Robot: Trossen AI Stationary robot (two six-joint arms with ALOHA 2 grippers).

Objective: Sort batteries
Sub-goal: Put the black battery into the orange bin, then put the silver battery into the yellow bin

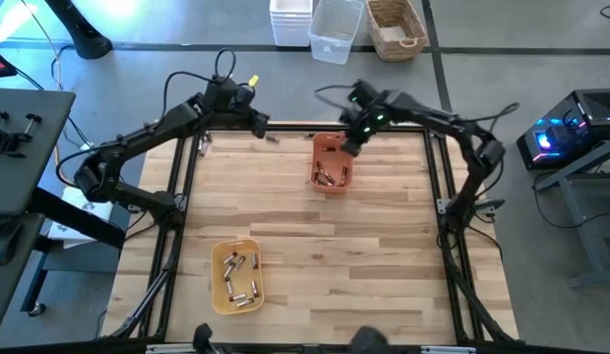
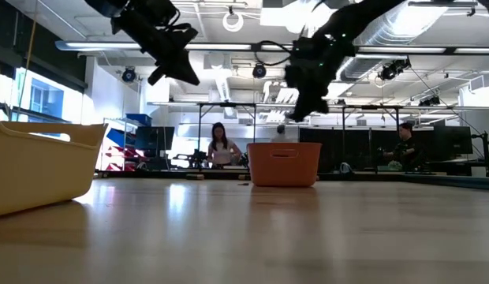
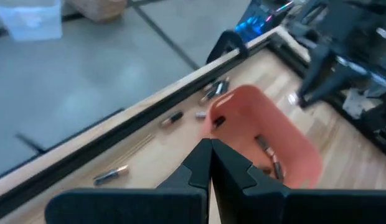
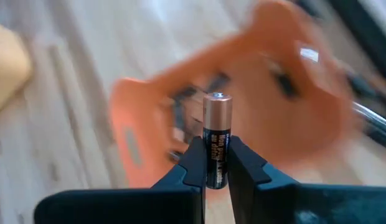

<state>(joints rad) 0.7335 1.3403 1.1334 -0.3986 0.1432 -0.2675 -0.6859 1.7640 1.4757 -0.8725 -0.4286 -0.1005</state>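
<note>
My right gripper (image 4: 216,163) is shut on one battery (image 4: 216,134) with a copper-coloured end and a black body. It hangs over the orange tray (image 1: 332,163), which holds several batteries. My left gripper (image 3: 210,149) is shut on nothing and hovers above the table's far edge, left of that tray (image 3: 268,146). Loose batteries (image 3: 171,119) lie on the wood along the far edge. Near the front left, a yellow tray (image 1: 236,275) holds several more batteries. In the low view both grippers (image 2: 181,72) (image 2: 298,109) hang well above the table. My right gripper pinches the battery's black body (image 4: 216,148) between its two fingers. The copper-coloured end (image 4: 217,107) sticks out past the fingertips. The fingers slant downward from the far right side and lie along the battery. The battery is lifted clear, above the orange tray.
A black frame rail (image 1: 285,126) runs along the table's far edge, with side rails left and right. Bare wood lies between the two trays. Clear bins and a wicker basket (image 1: 396,28) stand on the floor beyond. People (image 2: 221,146) are in the room behind.
</note>
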